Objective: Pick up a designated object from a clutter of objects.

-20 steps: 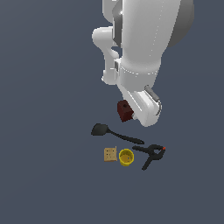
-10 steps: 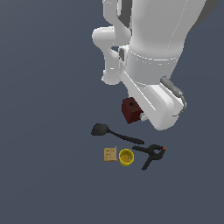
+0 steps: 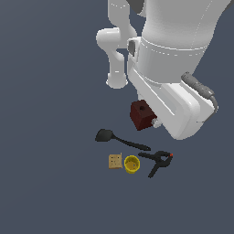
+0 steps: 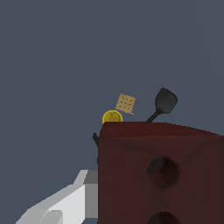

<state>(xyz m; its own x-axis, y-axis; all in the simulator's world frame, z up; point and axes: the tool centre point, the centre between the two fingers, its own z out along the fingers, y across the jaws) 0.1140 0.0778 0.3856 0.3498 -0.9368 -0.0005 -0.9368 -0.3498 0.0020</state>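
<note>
While I watch the exterior view, the dark red brick (image 3: 142,114) sits tucked right against the white gripper (image 3: 157,122), its top face showing one round hole. I can't see the fingertips there; the big wrist housing hides them. On the wrist view the brick (image 4: 162,175) fills the lower part of the picture, two round holes in its face, with one pale finger (image 4: 76,197) pressed along its side. The other finger is out of sight, but I read the pincer as clamped on the brick. Whether the brick is clear of the grey floor (image 3: 50,114) I cannot tell. Nearer the camera lie the rest: black spatula (image 3: 119,139), tan square (image 3: 115,161) just beside the yellow cup (image 3: 131,164), and the black clamp (image 3: 157,161) with orange tips on the exterior view's right of the cup.
</note>
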